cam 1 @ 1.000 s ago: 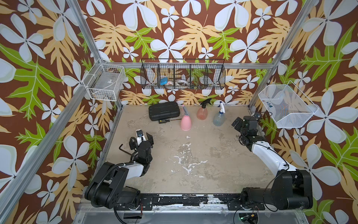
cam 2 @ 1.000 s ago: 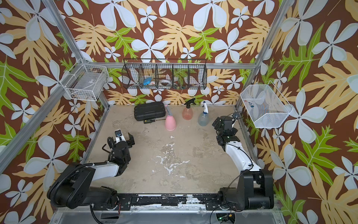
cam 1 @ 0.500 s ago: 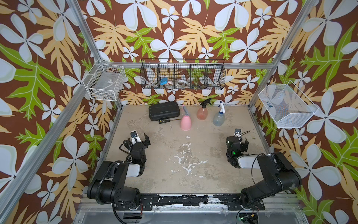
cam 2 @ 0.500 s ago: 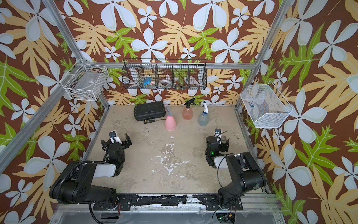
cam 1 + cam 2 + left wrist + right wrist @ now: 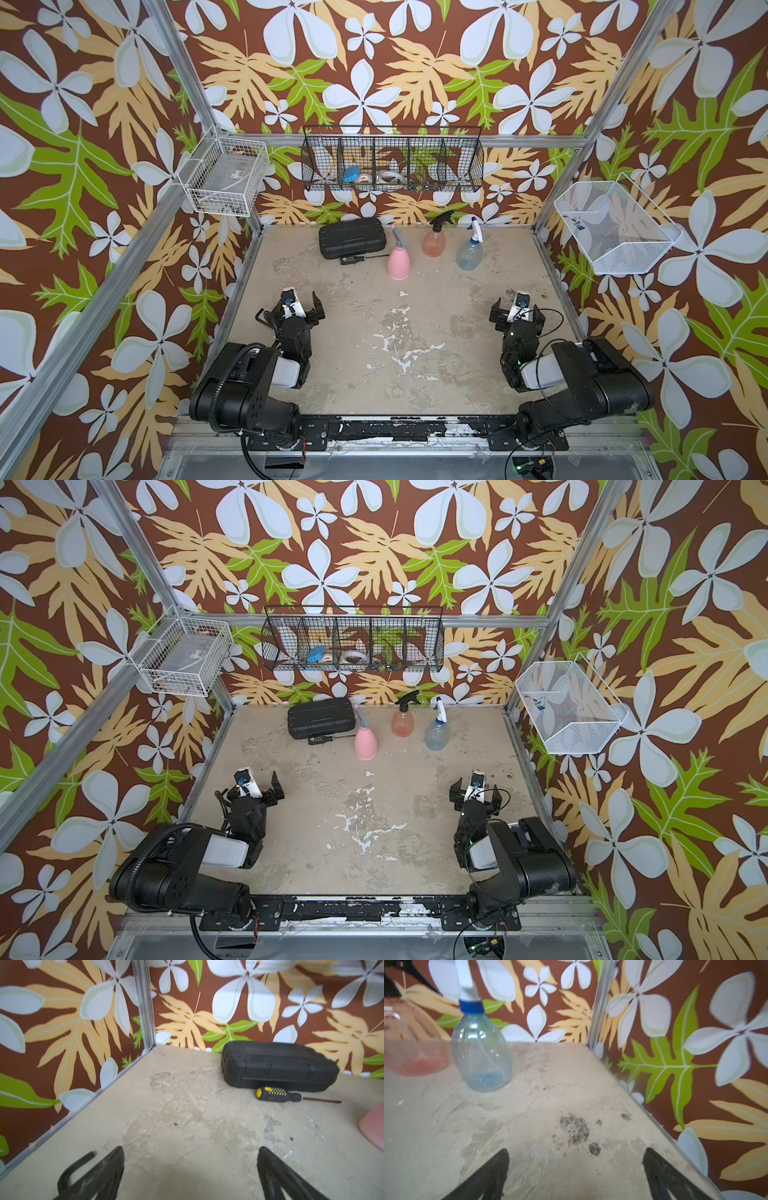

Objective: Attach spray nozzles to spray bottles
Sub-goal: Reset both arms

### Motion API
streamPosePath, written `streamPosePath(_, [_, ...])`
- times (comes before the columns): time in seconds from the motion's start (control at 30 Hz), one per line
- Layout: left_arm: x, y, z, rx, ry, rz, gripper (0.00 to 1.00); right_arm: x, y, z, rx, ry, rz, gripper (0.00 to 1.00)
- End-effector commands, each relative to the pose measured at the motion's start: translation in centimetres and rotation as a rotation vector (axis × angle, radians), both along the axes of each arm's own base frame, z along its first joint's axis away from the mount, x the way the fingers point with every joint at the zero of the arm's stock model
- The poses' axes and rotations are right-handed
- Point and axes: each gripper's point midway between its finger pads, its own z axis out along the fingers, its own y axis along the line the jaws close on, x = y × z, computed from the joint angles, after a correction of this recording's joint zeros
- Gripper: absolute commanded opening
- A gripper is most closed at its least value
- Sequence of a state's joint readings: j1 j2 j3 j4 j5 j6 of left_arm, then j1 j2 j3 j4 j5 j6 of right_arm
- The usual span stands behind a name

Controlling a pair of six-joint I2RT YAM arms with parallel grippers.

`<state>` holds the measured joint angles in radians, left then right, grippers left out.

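Since all three spray bottles stand upright with a sprayer head on each neck, the attaching step is, in my judgement, finished or all but finished. In both top views they form a loose row at the upper centre of the frame, near the back edge of the worktop (image 5: pixel 374 332). The pink bottle (image 5: pixel 399 262) carries the grey-and-pink nozzle (image 5: pixel 396 236). The orange-red bottle (image 5: pixel 433 245) carries the black nozzle (image 5: pixel 441 218), and the clear bluish bottle (image 5: pixel 469 254) the white-and-blue nozzle (image 5: pixel 477 231). A black case (image 5: pixel 351 243) and a screwdriver (image 5: pixel 278 1095) lie just beside the pink bottle, toward the upper left.

The left hand (image 5: pixel 293 311), at the lower left of the frame, has its jaws spread wide and grips nothing. The right hand (image 5: pixel 517 316), at the lower right, is likewise spread wide and empty. Both sit well apart from the bottles.

Whether each collar is threaded down tight cannot be told from these views. The next move, if any, calls for a check of seating. One hand would steady a bottle body while the other turns the collar, taking care not to topple the bottles, which look light.
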<state>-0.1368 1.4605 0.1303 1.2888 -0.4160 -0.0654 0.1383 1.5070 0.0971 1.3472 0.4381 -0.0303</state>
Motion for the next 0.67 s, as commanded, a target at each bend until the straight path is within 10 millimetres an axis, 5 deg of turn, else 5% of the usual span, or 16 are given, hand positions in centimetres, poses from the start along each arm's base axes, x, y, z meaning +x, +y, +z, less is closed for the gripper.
streamPosePath(0.0, [0.2, -0.1, 1.6, -0.007, -0.06, -0.002, 1.0, 1.2, 0.5, 2.4, 0.036, -0.074, 0.041, 1.0])
streamPosePath(0.63, [-0.9, -0.6, 2.3, 0.041, -0.104, 0.011, 1.0, 2.8, 0.3, 1.6, 0.079, -0.029, 0.103, 1.0])
